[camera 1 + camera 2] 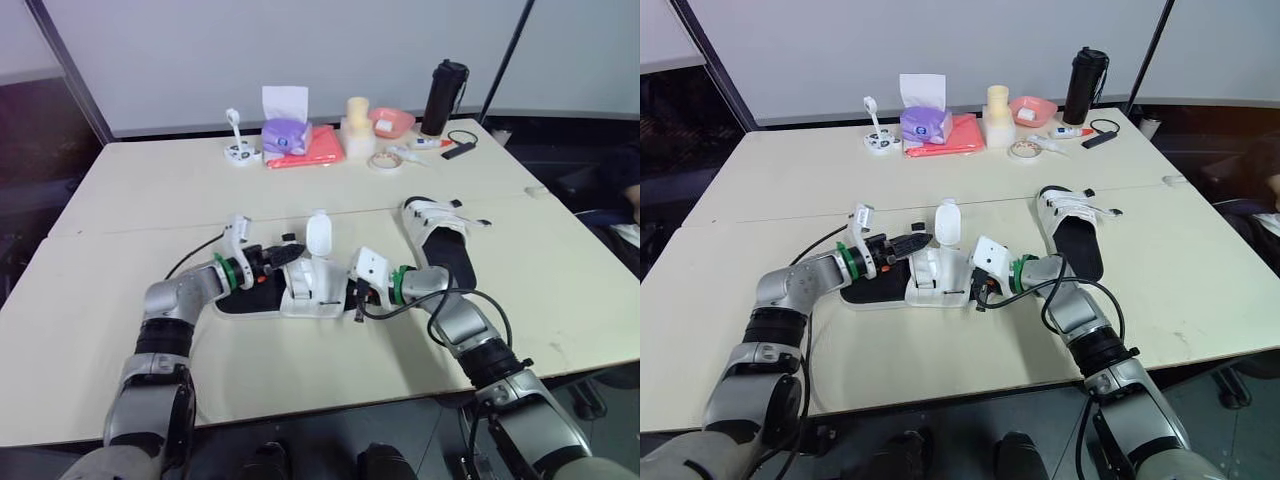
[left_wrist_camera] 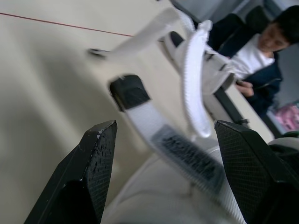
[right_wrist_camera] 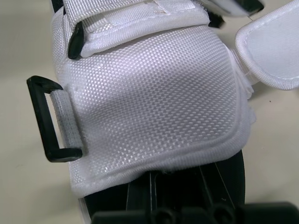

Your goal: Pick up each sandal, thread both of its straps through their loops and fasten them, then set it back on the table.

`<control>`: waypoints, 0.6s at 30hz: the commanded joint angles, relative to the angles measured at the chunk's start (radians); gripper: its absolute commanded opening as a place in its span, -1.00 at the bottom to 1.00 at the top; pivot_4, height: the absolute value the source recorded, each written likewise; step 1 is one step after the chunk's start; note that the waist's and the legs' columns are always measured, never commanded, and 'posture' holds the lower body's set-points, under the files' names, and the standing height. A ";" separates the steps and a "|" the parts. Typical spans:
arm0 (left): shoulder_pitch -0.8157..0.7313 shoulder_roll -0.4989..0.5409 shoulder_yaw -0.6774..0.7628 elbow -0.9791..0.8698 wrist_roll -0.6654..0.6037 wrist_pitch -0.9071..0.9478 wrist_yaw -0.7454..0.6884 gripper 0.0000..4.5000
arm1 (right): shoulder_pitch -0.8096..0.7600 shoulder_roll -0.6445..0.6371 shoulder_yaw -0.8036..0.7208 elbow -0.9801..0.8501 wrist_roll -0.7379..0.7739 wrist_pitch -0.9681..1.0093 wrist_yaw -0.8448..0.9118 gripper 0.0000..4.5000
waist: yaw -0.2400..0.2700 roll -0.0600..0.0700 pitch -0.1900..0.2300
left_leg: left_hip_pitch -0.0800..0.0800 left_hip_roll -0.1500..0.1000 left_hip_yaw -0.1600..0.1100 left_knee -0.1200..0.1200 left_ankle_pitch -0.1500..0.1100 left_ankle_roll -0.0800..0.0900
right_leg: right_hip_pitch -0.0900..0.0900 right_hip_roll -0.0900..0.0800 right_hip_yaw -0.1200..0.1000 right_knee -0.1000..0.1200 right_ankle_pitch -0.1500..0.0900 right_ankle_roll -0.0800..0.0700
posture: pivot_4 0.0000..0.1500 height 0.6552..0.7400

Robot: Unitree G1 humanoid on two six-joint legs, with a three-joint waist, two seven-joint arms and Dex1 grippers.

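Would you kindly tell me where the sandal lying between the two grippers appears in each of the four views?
Left eye view: sandal low centre on the table.
Right eye view: low centre too, slightly further left.
Left wrist view: its straps, framed by the left gripper.
Right wrist view: its white woven upper close up, black loop beside it.
Shared landmark: the cream table beneath it.

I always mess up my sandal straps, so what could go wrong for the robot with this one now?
The left gripper is open with the white strap loose between its fingers, so the floppy strap might slip away as they close. The black loop is narrow, so the strap end could miss it. The sandal rests on the table, so pulling may drag it.
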 commanded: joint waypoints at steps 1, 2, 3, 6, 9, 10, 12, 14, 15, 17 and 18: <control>-0.045 0.000 0.018 0.020 -0.002 -0.007 -0.021 0.28 | 0.022 0.001 0.034 0.032 -0.026 0.018 0.004 -1.00 | -0.001 0.000 0.000 | 0.000 0.000 0.000 0.000 0.000 0.000 | 0.000 0.000 0.000 0.000 0.000 0.000 | 1.00 1.00; -0.051 -0.001 0.023 0.028 -0.003 -0.012 -0.026 0.11 | 0.022 0.001 0.034 0.032 -0.026 0.018 0.004 -1.00 | -0.001 0.000 0.000 | 0.000 0.000 0.000 0.000 0.000 0.000 | 0.000 0.000 0.000 0.000 0.000 0.000 | 1.00 1.00; -0.055 0.000 0.030 0.035 -0.006 -0.016 -0.030 -0.09 | 0.024 0.000 0.034 0.031 -0.027 0.018 0.003 -1.00 | -0.001 0.000 0.000 | 0.000 0.000 0.000 0.000 0.000 0.000 | 0.000 0.000 0.000 0.000 0.000 0.000 | 1.00 1.00; -0.064 0.004 0.047 0.043 -0.007 -0.029 -0.035 -0.73 | 0.027 -0.002 0.033 0.028 -0.027 0.019 0.001 -1.00 | 0.000 0.000 0.000 | 0.000 0.000 0.000 0.000 0.000 0.000 | 0.000 0.000 0.000 0.000 0.000 0.000 | 1.00 1.00; -0.063 0.010 0.070 0.027 -0.021 -0.031 -0.058 -0.98 | 0.030 -0.002 0.033 0.024 -0.028 0.021 -0.002 -1.00 | -0.001 0.000 0.000 | 0.000 0.000 0.000 0.000 0.000 0.000 | 0.000 0.000 0.000 0.000 0.000 0.000 | 1.00 1.00; -0.060 0.010 0.080 0.013 -0.035 -0.027 -0.073 -0.98 | 0.031 -0.002 0.033 0.024 -0.028 0.021 -0.003 -1.00 | -0.001 0.000 0.000 | 0.000 0.000 0.000 0.000 0.000 0.000 | 0.000 0.000 0.000 0.000 0.000 0.000 | 1.00 1.00; -0.054 0.013 0.093 -0.018 -0.066 -0.001 -0.103 -0.98 | 0.031 -0.002 0.033 0.025 -0.028 0.020 -0.004 -1.00 | -0.001 0.000 0.000 | 0.000 0.000 0.000 0.000 0.000 0.000 | 0.000 0.000 0.000 0.000 0.000 0.000 | 1.00 1.00; -0.043 0.014 0.097 -0.059 -0.103 0.037 -0.142 -0.98 | 0.031 -0.003 0.033 0.027 -0.028 0.018 -0.004 -1.00 | -0.001 0.000 0.000 | 0.000 0.000 0.000 0.000 0.000 0.000 | 0.000 0.000 0.000 0.000 0.000 0.000 | 1.00 1.00; -0.038 0.013 0.102 -0.084 -0.129 0.060 -0.161 -0.98 | 0.031 -0.002 0.034 0.028 -0.029 0.017 -0.004 -1.00 | -0.001 0.000 0.000 | 0.000 0.000 0.000 0.000 0.000 0.000 | 0.000 0.000 0.000 0.000 0.000 0.000 | 1.00 1.00; -0.029 0.009 0.109 -0.124 -0.166 0.095 -0.185 -0.98 | 0.030 -0.002 0.035 0.029 -0.030 0.017 -0.004 -1.00 | -0.001 0.000 0.000 | 0.000 0.000 0.000 0.000 0.000 0.000 | 0.000 0.000 0.000 0.000 0.000 0.000 | 1.00 1.00; -0.026 0.010 0.109 -0.136 -0.176 0.109 -0.189 -0.98 | 0.030 -0.002 0.035 0.029 -0.030 0.016 -0.005 -1.00 | -0.001 0.000 0.000 | 0.000 0.000 0.000 0.000 0.000 0.000 | 0.000 0.000 0.000 0.000 0.000 0.000 | 1.00 1.00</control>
